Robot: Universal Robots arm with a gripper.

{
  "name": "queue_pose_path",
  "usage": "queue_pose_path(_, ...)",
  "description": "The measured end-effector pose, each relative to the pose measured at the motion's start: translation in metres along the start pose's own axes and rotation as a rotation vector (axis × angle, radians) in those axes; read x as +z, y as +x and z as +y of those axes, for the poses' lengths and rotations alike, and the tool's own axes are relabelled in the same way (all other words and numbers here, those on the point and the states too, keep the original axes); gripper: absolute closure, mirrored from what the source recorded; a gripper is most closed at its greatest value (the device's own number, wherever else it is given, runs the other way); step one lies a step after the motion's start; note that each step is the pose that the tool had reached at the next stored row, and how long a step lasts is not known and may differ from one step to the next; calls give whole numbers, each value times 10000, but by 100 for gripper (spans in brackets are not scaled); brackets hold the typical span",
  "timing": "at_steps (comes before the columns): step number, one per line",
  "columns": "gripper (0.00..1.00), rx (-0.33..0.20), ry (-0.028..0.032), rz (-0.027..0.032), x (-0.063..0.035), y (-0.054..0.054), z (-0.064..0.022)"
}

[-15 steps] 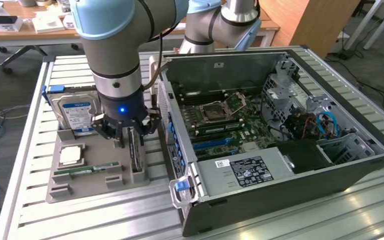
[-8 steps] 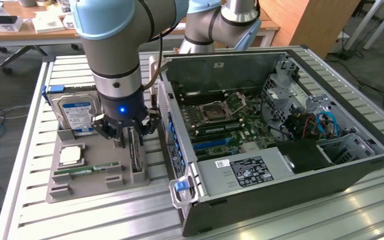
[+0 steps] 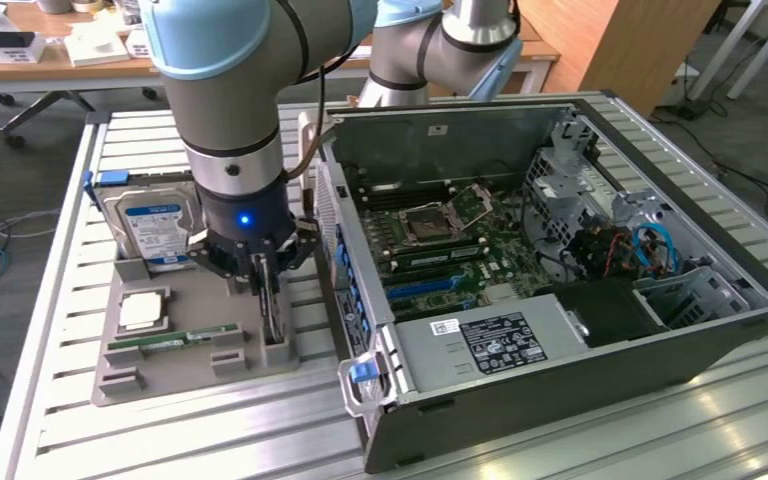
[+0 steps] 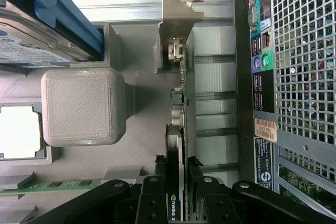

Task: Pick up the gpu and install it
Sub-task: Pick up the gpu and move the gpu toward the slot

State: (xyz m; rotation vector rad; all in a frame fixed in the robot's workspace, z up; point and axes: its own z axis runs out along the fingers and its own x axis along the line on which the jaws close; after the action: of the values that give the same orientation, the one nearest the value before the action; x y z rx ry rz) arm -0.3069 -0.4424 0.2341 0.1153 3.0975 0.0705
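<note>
**Clamped on the graphics card, down in the tray**

Closest in: my gripper (image 4: 178, 195) stands narrow. Its two black fingers (image 4: 153, 199) sit one against each face of the graphics card (image 4: 180, 129), so I'm pinched onto it. The card stands on its edge, upright in its slot in the grey tray (image 3: 191, 365), and the metal bracket (image 4: 178, 9) is at the end away from my fingers.

Just beside the card there's a chunky grey block (image 4: 83, 106) rising from the tray.

Moving out towards the exterior view's left, a narrow green memory stick (image 3: 171, 342) stands on its long edge in its groove. A square chip (image 3: 141, 310) sits in its pocket just behind that. At the back of the tray a silver hard drive (image 3: 151, 225) with a blue label stands upright.

The tray rests on a slatted metal table (image 3: 131, 430).

On the exterior view's right, just beside the tray, the computer case (image 3: 704, 330) lies open side up, with its perforated rear panel and ports facing the card. Inside it the motherboard (image 3: 451, 235) is exposed, and a labelled power supply (image 3: 484, 342) sits at the near end.

Farthest off, a cluttered desk (image 3: 37, 60) runs along the back of the room.
</note>
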Motion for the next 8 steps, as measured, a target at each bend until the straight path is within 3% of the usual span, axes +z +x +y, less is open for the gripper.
queue_pose_path(8,74,0,0,1,0,0,0)
